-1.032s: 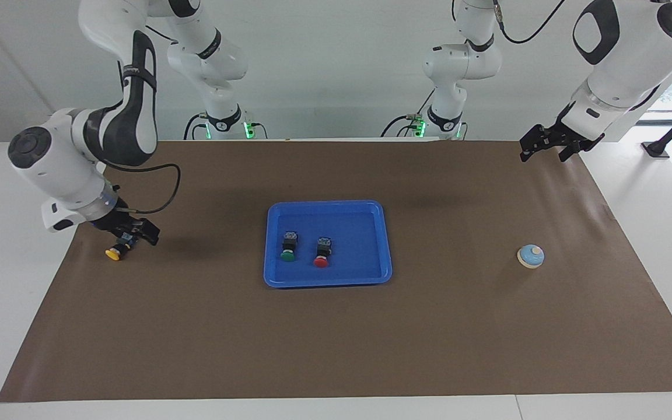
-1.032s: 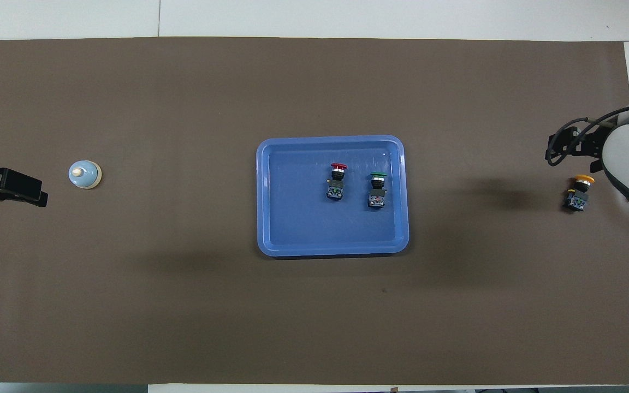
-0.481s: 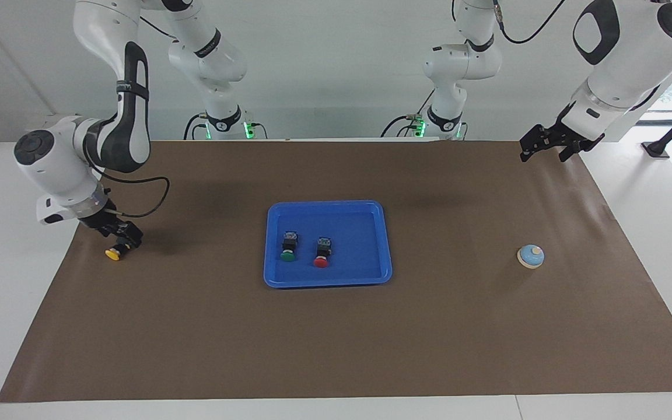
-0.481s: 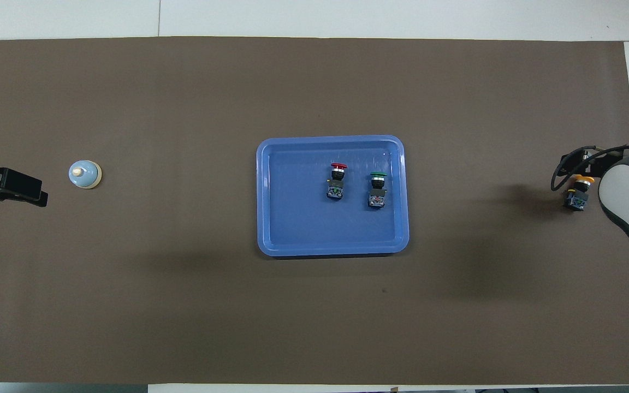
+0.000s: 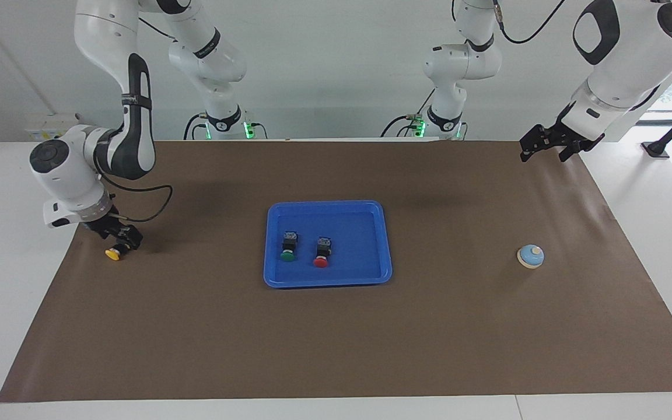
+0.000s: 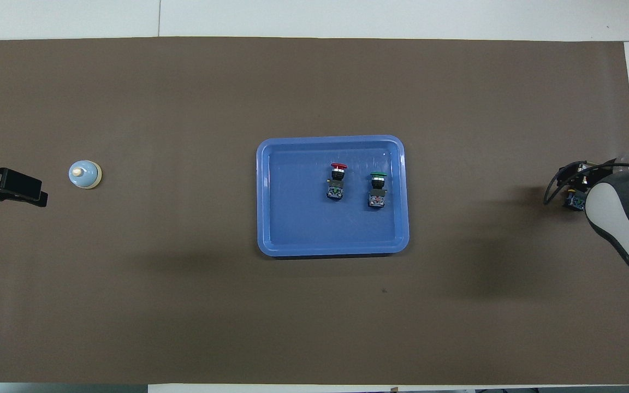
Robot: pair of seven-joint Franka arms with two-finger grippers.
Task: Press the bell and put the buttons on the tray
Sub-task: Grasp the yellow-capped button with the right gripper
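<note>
yellow button cap visible facing, hidden overhead

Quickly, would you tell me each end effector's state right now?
Left end effector: open, holding nothing.
Right end effector: open, down at the yellow button.

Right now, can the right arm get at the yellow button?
Probably yes: the right gripper is down at the yellow button, on the mat at that arm's end, nothing blocking it.
</note>
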